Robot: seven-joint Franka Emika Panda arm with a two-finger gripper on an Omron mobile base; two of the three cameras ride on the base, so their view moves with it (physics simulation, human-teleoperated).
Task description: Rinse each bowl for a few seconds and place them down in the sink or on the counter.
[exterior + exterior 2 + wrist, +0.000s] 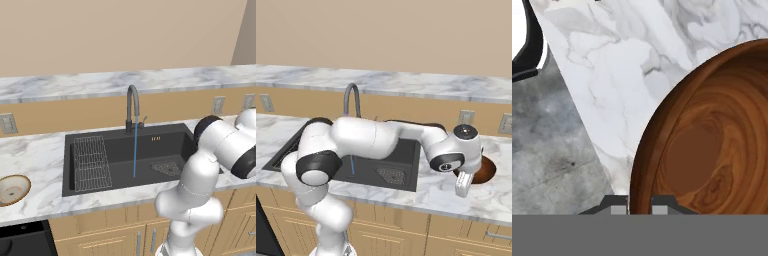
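The glossy reddish-brown bowl is at the white marble counter to the right of the sink, near the counter's front edge. My gripper is shut on the bowl's near rim, one fingertip on each side of it. In the right base view the hand points down at the bowl. I cannot tell whether the bowl is lifted off the marble. The tan bowl with its cream speckled inside rests on the counter left of the sink.
A thin stream of water runs from the dark gooseneck tap into the basin. A wire rack lies in the sink's left half and a mesh drain at its right. A raised marble ledge runs behind.
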